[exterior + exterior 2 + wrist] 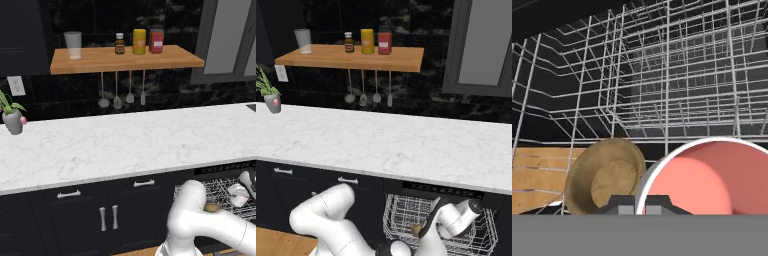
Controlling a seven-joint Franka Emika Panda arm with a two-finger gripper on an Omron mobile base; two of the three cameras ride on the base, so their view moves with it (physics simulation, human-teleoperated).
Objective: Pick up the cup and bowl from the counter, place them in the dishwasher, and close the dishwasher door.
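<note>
Cup (704, 177) cut off at my view's edge, rim pinched in my closed pincer (640, 204) inside the dishwasher (456, 192) rack, tan bowl (607, 177) beside it, white marble counter (125, 145) above.

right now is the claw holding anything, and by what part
The claw is shut on the cup, pinching its rim, inside the dishwasher rack.

A light-grey cup with a red-pink inside (704, 177) sits close against a round tan-brown bowl (607, 180), both before the light-grey wire rack (672, 80) of the dishwasher
</note>
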